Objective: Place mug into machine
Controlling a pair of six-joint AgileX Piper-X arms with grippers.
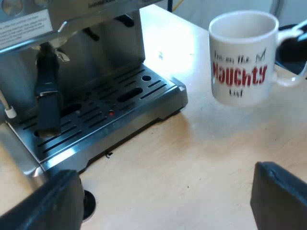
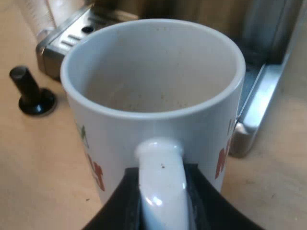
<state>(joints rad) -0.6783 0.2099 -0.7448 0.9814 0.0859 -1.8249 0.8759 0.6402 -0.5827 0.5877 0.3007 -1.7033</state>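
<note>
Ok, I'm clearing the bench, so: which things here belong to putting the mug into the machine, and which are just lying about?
For the job: white ceramic mug with red lettering, gripped by its handle in the right gripper; steel espresso machine with its slotted drip tray.
Lying about: black-knobbed tamper standing on the wooden table.

The worktop [image 1: 192,167] is a flat, light wood-tone surface with fine grain and small dark specks. A bright patch of reflected light [image 1: 165,48] lies on it. Beyond the worktop's edge, a pale surface [image 1: 204,9] shows; wall or floor cannot be determined.
</note>
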